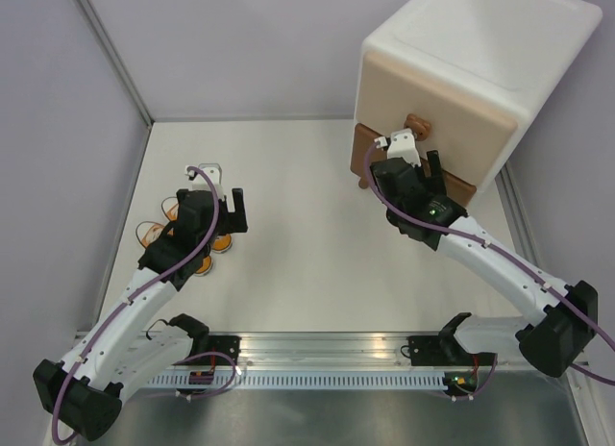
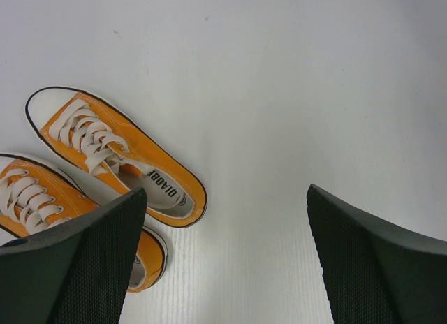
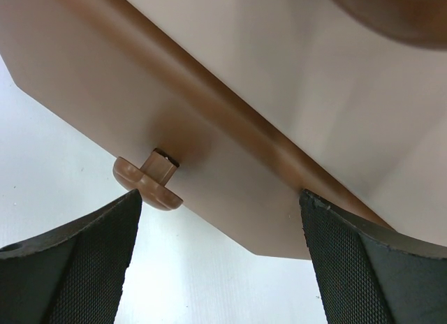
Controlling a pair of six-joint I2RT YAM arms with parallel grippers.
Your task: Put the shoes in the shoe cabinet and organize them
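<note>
- We see the table (image 1: 288,177) carrying everything.
- The shoe cabinet (image 1: 480,61) stands at its far right corner.
- Our right gripper (image 3: 220,198), jaws spread and empty, hovers at the brown lower drawer (image 3: 105,79).
- Our left gripper (image 2: 227,193), released and empty, hangs over the table's left side.
- Two orange shoes (image 2: 115,153) lie side by side near the left edge, partly under one finger.
- The drawer knob (image 3: 148,181) sits just beside one right finger.

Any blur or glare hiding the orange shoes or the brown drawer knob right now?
Left wrist: orange shoes sharp, evenly lit, faint shadows. Right wrist: knob readable, slightly soft up close, drawer front smoothly shaded. Top external: even light, mild sheen on the metal rail.
</note>
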